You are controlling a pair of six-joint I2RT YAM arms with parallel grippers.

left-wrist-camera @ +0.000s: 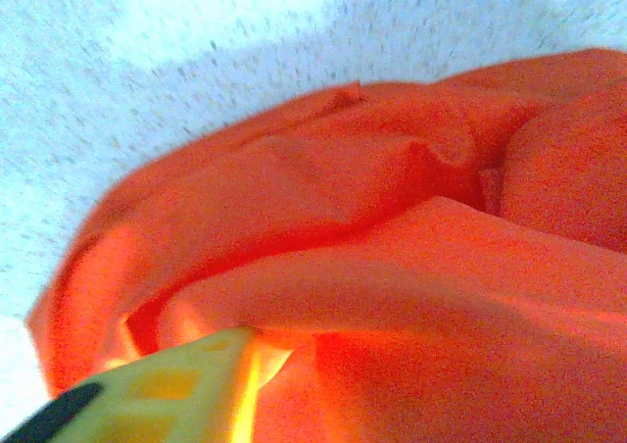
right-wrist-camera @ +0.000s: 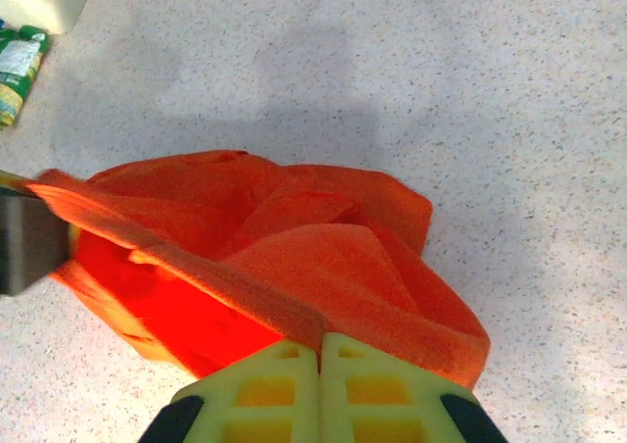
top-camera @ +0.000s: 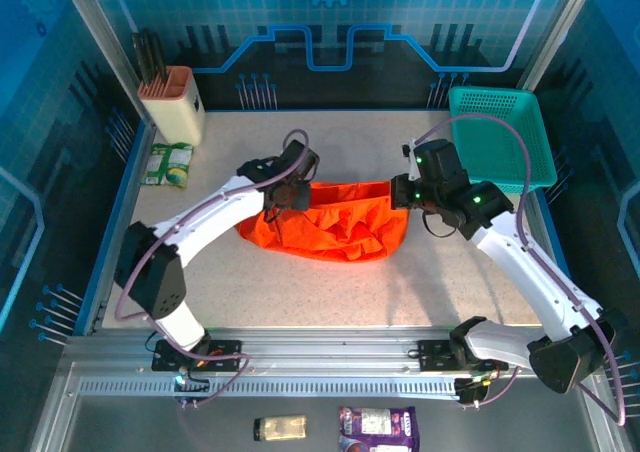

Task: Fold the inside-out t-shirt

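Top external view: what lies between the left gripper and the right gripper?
The orange t-shirt hangs stretched between the left gripper and right gripper, in the top external view.

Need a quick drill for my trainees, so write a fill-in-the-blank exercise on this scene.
1. The shirt is bright ____.
2. The right jaws are ____ on the shirt's edge.
3. The basket sits at the table's far ____ corner.
Missing words: orange; shut; right.
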